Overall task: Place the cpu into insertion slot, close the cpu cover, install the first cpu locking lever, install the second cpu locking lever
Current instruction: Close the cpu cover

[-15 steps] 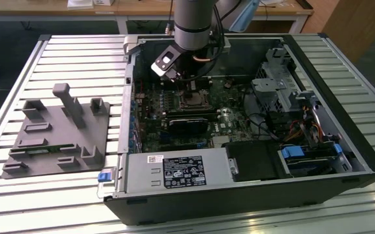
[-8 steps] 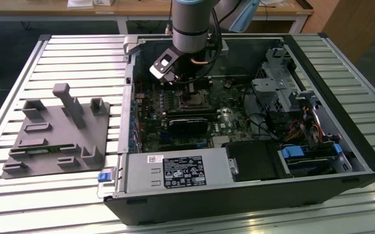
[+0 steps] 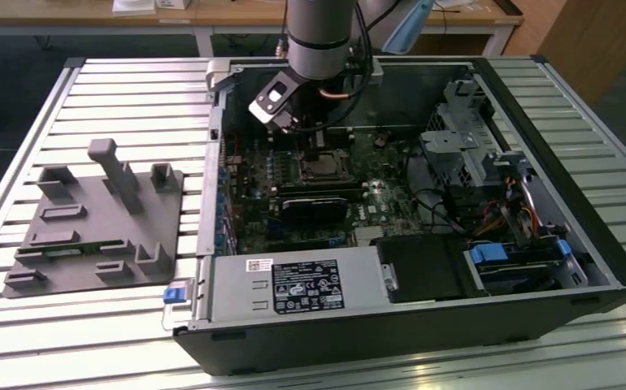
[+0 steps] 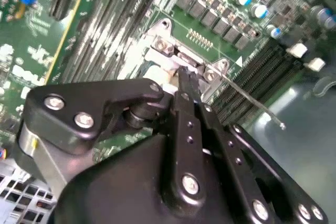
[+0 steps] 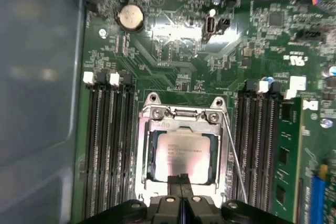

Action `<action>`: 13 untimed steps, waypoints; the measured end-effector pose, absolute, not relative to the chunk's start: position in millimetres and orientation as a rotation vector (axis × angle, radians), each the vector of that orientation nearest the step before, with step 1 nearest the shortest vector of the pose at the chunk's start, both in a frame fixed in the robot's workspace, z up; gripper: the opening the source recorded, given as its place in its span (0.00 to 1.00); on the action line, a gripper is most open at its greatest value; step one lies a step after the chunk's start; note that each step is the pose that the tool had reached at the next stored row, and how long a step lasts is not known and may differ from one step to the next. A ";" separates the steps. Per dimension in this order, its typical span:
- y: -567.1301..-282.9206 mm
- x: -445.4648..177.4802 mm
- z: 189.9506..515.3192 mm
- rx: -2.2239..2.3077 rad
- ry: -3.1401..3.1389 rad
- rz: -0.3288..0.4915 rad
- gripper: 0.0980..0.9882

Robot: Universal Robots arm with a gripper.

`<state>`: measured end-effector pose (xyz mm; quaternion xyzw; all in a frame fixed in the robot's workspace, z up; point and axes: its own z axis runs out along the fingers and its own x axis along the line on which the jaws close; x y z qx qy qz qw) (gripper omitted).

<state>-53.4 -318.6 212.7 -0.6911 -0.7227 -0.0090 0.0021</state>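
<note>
The cpu (image 5: 181, 153) already lies flat in the insertion slot (image 5: 151, 156) on the green motherboard (image 5: 173, 51), between the banks of memory slots (image 5: 107, 145). The cpu cover (image 5: 178, 114) is folded down over it, its window framing the pale metal top. So the step in hand looks like the end of closing the cover, at the edge of the lever work. The gripper (image 5: 181, 184) has its two fingers pressed together with nothing between them. In both wrist views their joined tip sits at the cover's edge, touching it or just above it (which of the two I cannot tell). One thin wire locking lever (image 5: 236, 161) runs along the side of the socket and angles away from it. In the second wrist view its free end (image 4: 282, 126) stands clear of the board, so I judge it not yet latched. I cannot make out a second lever on the other side. Seating that wire calls for holding the cover flat, then pushing the lever down and sideways under its catch, with care not to slide across the chip.
</note>
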 end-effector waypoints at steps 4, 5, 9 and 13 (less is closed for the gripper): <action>-318.6 -50.3 213.1 -2.168 -2.267 -0.026 0.01; -318.6 -48.8 213.0 -2.168 -2.267 -0.027 0.01; -318.7 -43.1 213.0 -2.167 -2.267 -0.026 0.01; -318.7 -39.7 213.0 -2.167 -2.267 -0.027 0.01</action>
